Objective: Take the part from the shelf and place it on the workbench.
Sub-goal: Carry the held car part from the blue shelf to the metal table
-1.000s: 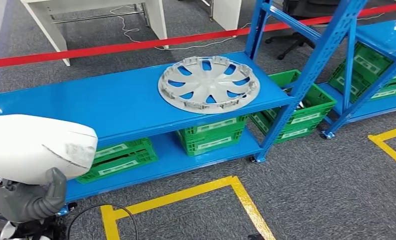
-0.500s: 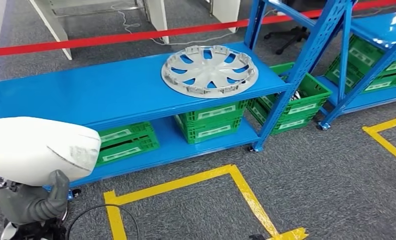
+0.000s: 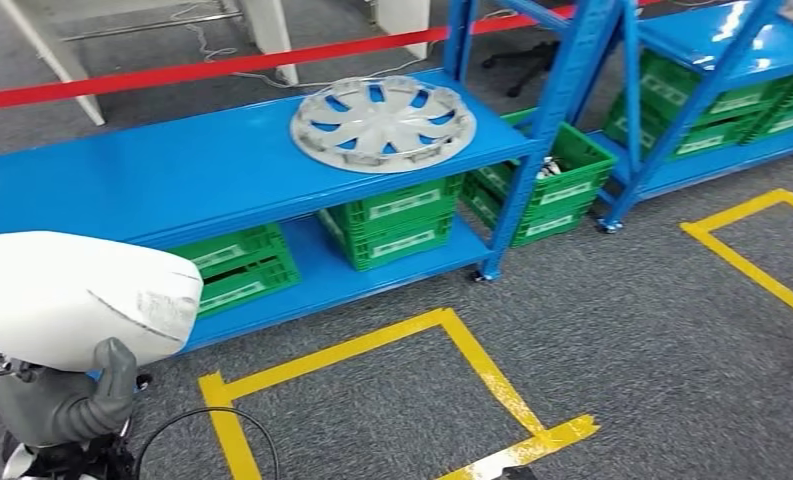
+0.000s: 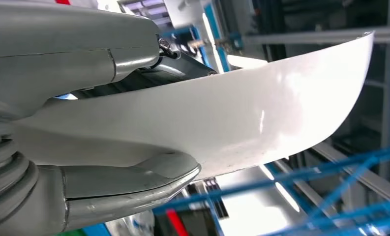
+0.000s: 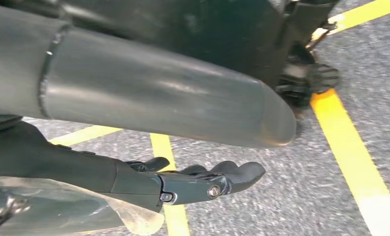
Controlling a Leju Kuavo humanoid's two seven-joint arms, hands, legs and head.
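White part is gripped by the left hand low at the robot's side; right hand hangs with fingers apart, holding nothing; camera has turned, so blue shelf and grey wheel cover slide left.

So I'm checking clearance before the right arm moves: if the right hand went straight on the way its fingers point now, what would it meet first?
The right hand hangs with fingers apart, holding nothing. Beyond its fingertips the right wrist view shows grey carpet crossed by yellow floor tape. Probably the carpet first; depth is unclear.
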